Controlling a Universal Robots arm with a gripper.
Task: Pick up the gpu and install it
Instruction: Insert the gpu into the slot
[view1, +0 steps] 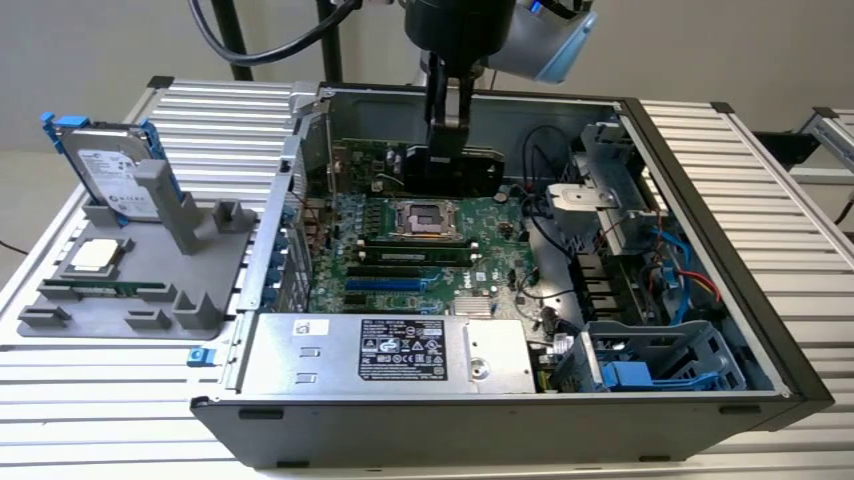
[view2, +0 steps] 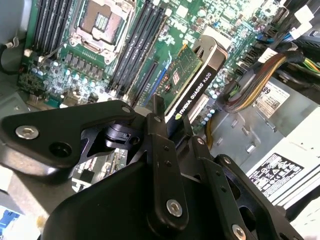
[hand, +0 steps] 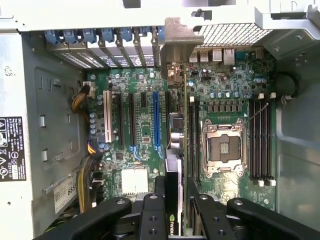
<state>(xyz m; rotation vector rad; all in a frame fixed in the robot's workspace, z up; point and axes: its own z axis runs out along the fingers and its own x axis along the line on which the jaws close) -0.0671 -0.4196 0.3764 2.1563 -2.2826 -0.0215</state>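
Note:
In the exterior view my gripper (view1: 447, 125) reaches down into the open computer case (view1: 747, 300), shut on the gpu (view1: 454, 168). The card hangs on edge over the far part of the green motherboard (view1: 400, 270), above the CPU socket (view1: 430, 215). The second wrist view shows the gpu (view2: 192, 82) with its black shroud and green board clamped in my gripper (view2: 175, 132). From the first wrist view the gpu (hand: 173, 165) is edge-on, its silver bracket (hand: 175, 47) toward the case's rear slots. It lies between the blue slot (hand: 156, 120) and the RAM slots, held by my gripper (hand: 175, 200).
The silver power supply (view1: 400, 350) fills the case's near side. A drive cage (view1: 654, 360) and loose cables (view1: 667, 270) sit at the exterior view's right. Outside the case, a grey fixture (view1: 120, 290) holds a hard drive (view1: 114, 170). A RAM stick lies in the fixture.

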